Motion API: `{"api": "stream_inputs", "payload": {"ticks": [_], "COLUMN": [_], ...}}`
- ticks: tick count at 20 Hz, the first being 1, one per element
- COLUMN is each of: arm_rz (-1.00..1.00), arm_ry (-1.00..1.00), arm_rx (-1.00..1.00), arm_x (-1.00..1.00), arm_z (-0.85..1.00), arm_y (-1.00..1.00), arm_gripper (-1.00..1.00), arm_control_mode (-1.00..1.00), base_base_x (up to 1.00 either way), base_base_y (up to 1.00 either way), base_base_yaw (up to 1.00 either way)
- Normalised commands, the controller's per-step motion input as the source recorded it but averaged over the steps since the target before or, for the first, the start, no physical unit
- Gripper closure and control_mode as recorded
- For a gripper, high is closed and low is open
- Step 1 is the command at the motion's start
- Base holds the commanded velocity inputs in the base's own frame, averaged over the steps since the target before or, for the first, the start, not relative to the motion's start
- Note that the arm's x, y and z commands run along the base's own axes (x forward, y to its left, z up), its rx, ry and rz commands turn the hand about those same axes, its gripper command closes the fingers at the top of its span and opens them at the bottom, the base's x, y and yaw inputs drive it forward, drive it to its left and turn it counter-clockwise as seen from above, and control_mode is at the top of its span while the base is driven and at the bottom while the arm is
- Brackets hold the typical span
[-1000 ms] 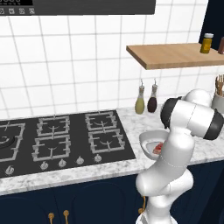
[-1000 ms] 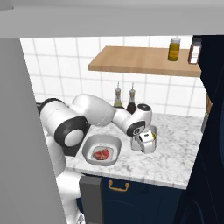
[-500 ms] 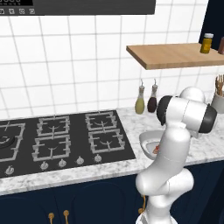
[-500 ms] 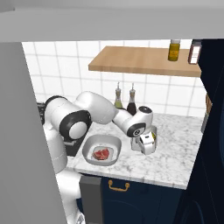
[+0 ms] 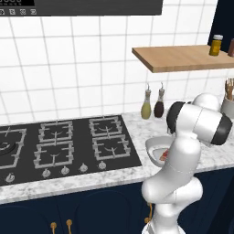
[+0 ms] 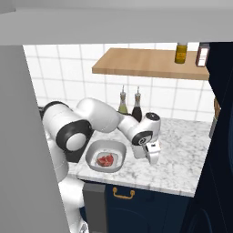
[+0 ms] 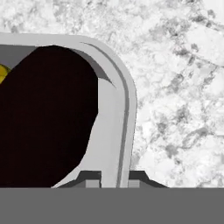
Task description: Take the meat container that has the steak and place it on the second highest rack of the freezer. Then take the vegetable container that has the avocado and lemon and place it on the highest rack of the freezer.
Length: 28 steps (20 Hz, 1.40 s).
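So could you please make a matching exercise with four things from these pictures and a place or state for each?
Things:
1. steak
2. avocado
3. jars
4. tool

Places or states:
a. on the wooden shelf
b. shut on a container rim
c. in the dish beside the hob
d. dark lump in the container near the lemon

Pairs: 1-c, 2-d, 3-a, 4-b

White tiled wall behind a speckled marble surface, black gas hob inset, wooden shelf above, navy cabinets with gold handles below.
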Motion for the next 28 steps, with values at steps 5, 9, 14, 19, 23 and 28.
{"api": "stream_inputs", "payload": {"ticks": [5, 9, 14, 19, 23, 28], "arm_rz": [-0.05, -0.04, 0.00, 0.02, 0.09, 0.13], "arm_ry": [-0.18, -0.21, -0.08, 0.00, 0.00, 0.00], "arm_rx": [0.00, 0.00, 0.00, -0.02, -0.03, -0.03], "arm_x": [-0.34, -0.17, -0.63, -0.85, -0.97, -1.00], "arm_z": [0.72, 1.00, 0.99, 0.81, 0.76, 0.71], "arm_y": [0.00, 0.05, 0.43, 0.92, 1.00, 1.00], "arm_gripper": [1.00, 1.00, 1.00, 1.00, 1.00, 1.00], "arm_control_mode": [-1.00, -1.00, -1.00, -1.00, -1.00, -1.00], "base_base_x": [0.00, 0.00, 0.00, 0.00, 0.00, 0.00], "base_base_y": [0.00, 0.00, 0.00, 0.00, 0.00, 0.00], "base_base_yaw": [0.00, 0.00, 0.00, 0.00, 0.00, 0.00]}}
